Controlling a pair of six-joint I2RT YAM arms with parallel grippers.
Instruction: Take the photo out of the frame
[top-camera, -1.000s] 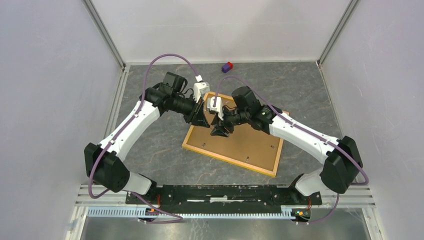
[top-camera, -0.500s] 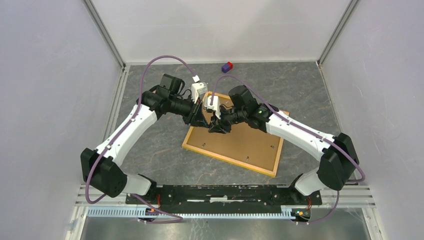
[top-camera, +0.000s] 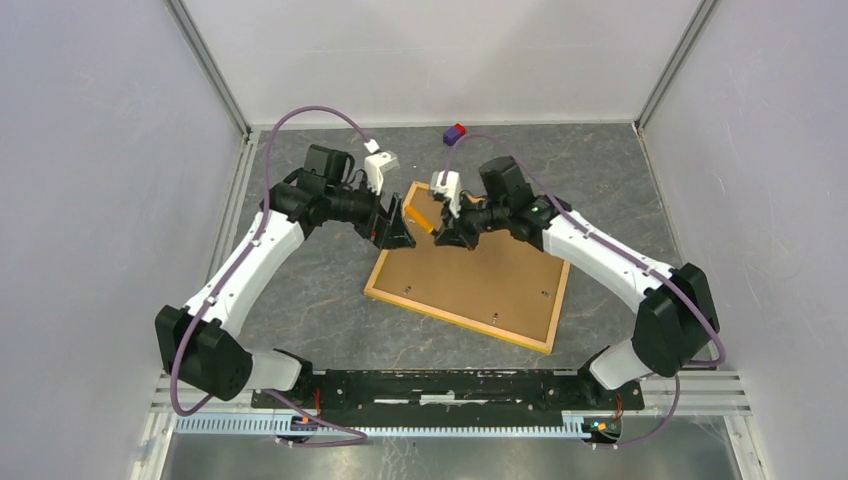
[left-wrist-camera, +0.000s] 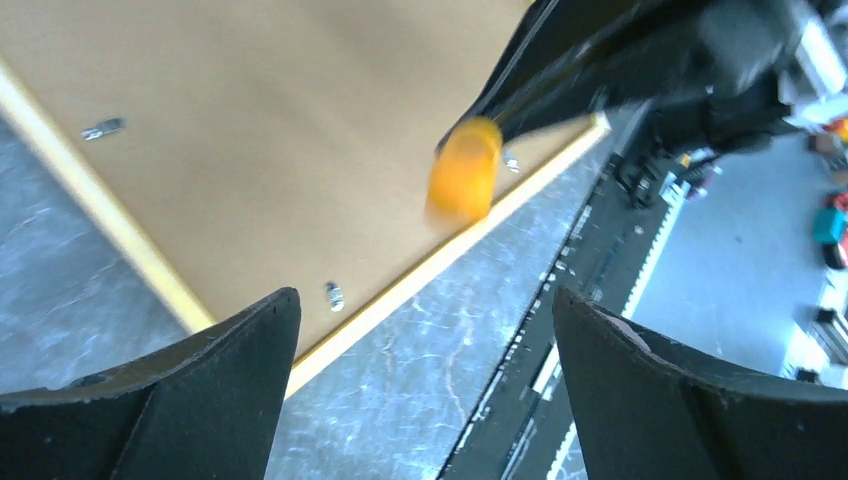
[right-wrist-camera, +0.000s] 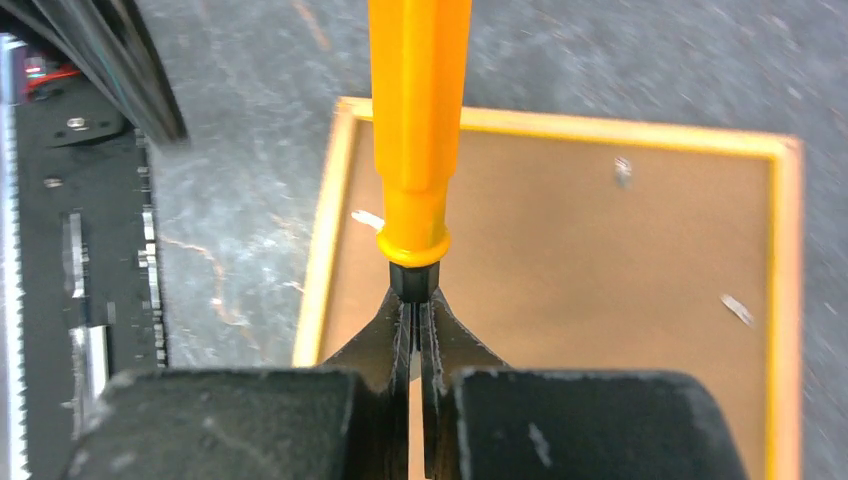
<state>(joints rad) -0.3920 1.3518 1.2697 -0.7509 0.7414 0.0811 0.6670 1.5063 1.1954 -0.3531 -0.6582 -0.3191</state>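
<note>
The frame lies back up on the table, its brown backing board ringed by a narrow yellow border. The photo is hidden under the board. Small metal clips sit along the board's edges. Above the frame's far left corner, my right gripper is shut on the thin black end of an orange-handled tool. My left gripper stands just left of that tool, open wide with nothing between its fingers.
A small purple and red block lies near the back wall. Grey walls close in the table on both sides. The arms' black base rail runs along the near edge.
My left gripper opened and drew back to the left. My right gripper closed on the orange tool and shifted toward the frame's far edge.
</note>
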